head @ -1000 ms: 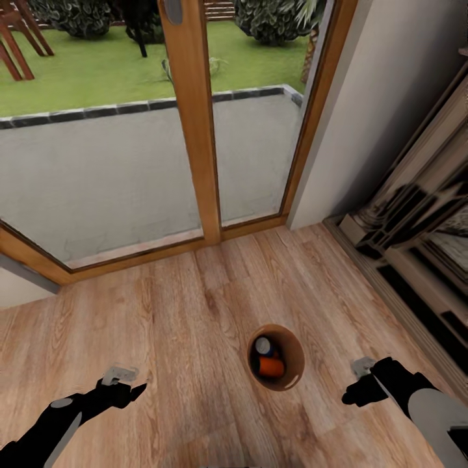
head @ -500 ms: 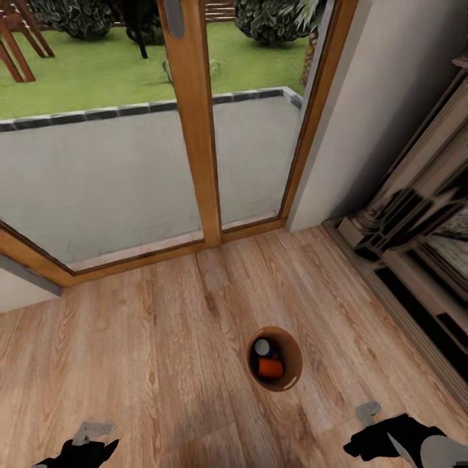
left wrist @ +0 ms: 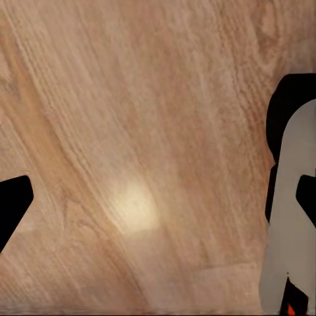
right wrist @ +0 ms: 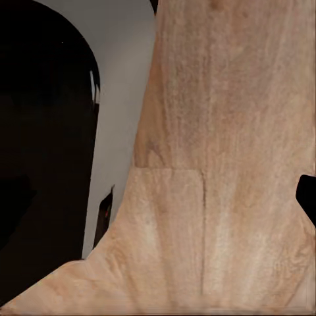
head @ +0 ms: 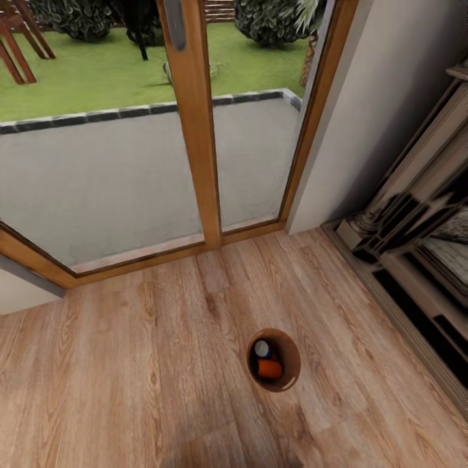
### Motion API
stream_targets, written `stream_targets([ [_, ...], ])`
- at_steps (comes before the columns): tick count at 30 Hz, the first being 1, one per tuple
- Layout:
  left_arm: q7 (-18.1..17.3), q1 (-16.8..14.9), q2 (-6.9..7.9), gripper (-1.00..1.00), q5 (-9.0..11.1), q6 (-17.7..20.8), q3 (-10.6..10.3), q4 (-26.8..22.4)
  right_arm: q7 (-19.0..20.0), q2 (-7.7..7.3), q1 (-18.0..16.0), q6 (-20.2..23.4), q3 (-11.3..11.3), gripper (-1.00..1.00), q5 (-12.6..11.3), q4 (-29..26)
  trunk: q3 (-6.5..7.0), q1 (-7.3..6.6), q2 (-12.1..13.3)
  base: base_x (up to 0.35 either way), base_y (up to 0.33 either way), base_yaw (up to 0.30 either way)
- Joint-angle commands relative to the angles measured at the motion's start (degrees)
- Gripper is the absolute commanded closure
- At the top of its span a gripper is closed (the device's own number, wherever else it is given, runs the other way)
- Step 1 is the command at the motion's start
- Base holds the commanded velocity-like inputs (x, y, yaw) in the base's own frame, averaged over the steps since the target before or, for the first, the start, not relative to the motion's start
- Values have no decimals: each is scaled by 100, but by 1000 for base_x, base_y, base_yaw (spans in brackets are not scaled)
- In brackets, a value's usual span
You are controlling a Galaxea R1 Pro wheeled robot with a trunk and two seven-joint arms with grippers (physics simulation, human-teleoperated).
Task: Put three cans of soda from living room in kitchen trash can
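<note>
From my station, the nearest surface is the wood floor (head: 130,390). In the left wrist view I see the floor planks (left wrist: 131,164) close beneath the camera. One black fingertip of the left gripper (left wrist: 131,204) shows at one edge, and a grey-and-black part of the robot body (left wrist: 289,210) at the opposite edge. The second finger cannot be made out, so I cannot tell whether this claw is spread or pressed together.

In the right wrist view, the floor (right wrist: 224,164) lies beside a large dark and grey body part (right wrist: 46,151). One black fingertip of the right gripper (right wrist: 307,197) shows at an edge. I cannot tell this claw's state either.

In the head view, the tash can (head: 290,364) stands upright on the floor, towards the near edge and right of centre, well apart from the walls. Its brown inner wall and rim face the camera. Inside it I see an orange can (head: 269,369) lying on its side and the silver top of a second can (head: 261,349) just beyond it, touching or nearly so. A third can cannot be made out.

Further off, a dark cabinet (head: 416,247) runs along the floor's right edge. At the far edge stands a wood-framed glass door (head: 195,130). Beyond the glass lie a grey patio (head: 97,175) and then a lawn (head: 97,71).
</note>
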Motion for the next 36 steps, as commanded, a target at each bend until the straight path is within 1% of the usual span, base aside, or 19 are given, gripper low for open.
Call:
stream_targets([
  [1,6,38,0,-100,0,-3,1,6,-93,1,53,-26,-3,-100,-3,0,19,-23,42,0,0,0],
  [2,11,75,0,-100,0,-5,1,11,-267,1,149,-66,-4,-100,-36,0,37,-44,82,0,0,0],
  [5,22,246,0,-100,-5,-11,1,31,-433,-16,278,-104,-8,-100,-216,2,91,-110,202,0,0,0],
  [9,27,431,-5,-100,-8,-13,-4,41,-551,-56,404,-128,-12,-100,-556,7,162,-198,362,0,0,0],
  [12,29,618,-8,-100,-5,-22,-6,45,-617,-76,525,-138,-8,-100,-734,9,216,-264,483,0,0,0],
  [13,29,650,-8,-100,-4,-25,-7,46,-629,-77,555,-139,-8,-100,-760,9,234,-286,523,0,0,0],
  [15,30,698,-10,-100,-5,-33,-7,47,-645,-79,621,-141,-7,-100,-797,9,270,-330,603,0,0,0],
  [16,30,729,-24,-100,-9,-39,-7,47,-655,-82,709,-142,-6,-100,-824,10,288,-352,643,0,0,0],
  [18,45,757,-84,-100,-16,-38,-8,56,-664,-91,851,-167,-9,-100,-856,10,324,-396,723,0,0,0],
  [20,99,767,-120,-100,-22,-34,-10,82,-667,-89,910,-204,-8,-100,-870,10,360,-440,804,0,0,0],
  [22,237,790,-190,-100,-29,-37,-14,208,-672,-75,976,-274,-6,-100,-887,10,396,-484,884,0,0,0],
  [24,276,841,-217,-100,-21,-48,-13,242,-673,-66,1005,-294,-6,-100,-891,10,432,-528,964,0,0,0],
  [29,335,1117,-256,-100,-11,-128,-9,294,-678,-36,1180,-357,-6,-100,-900,10,522,-637,1165,0,0,0],
  [32,345,1163,-260,-100,-18,-123,-10,310,-679,-27,1218,-501,-6,-100,-904,10,575,-703,1285,0,0,0],
  [36,352,1256,-263,-100,-20,-113,-10,323,-680,-19,1234,-592,-6,-100,-906,10,647,-791,1445,0,0,0],
])
